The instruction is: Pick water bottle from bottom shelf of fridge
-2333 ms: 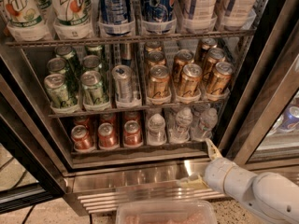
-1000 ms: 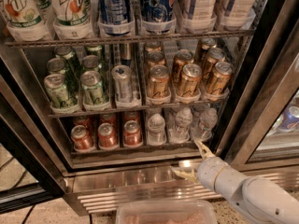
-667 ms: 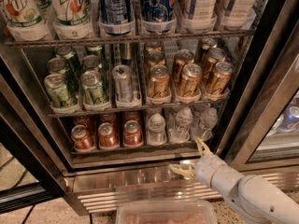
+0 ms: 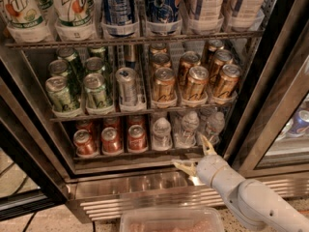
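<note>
The gripper [image 4: 195,157], jaws spread wide and empty, hovers at five o'clock just before the bottom shelf [image 4: 120,153] of the fridge [image 4: 145,197]; the nearest water bottle [image 4: 189,128] stands at its twelve o'clock, red cans [image 4: 111,139] at nine

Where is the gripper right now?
In the camera view, the gripper sits low and right of centre, fingers open, in front of the bottom shelf, just below the water bottles.

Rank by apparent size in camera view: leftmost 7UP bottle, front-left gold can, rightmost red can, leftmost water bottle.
1. 7UP bottle, largest though cropped.
2. gold can.
3. water bottle and red can: near alike, unranked.
The gripper is open, in front of the bottom shelf, right of that water bottle.
</note>
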Available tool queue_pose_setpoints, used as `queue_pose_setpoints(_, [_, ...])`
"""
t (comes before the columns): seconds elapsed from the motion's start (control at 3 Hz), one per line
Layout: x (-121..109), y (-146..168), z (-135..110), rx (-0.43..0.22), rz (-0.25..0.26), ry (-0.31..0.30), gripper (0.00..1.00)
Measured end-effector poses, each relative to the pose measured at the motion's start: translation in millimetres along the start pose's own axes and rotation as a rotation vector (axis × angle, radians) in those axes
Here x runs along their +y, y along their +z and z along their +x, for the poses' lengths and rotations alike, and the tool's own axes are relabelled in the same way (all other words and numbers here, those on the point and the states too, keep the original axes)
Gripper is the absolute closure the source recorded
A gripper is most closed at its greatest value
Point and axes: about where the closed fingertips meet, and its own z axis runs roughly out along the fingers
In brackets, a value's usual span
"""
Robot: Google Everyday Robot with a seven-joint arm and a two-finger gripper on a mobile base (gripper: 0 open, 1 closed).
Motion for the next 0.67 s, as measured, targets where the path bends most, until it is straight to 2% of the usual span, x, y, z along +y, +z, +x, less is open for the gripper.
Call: queue_pose_setpoints(0.67, [-15.5,6.1,0.4,-0.038,0.099,0.048,0.37])
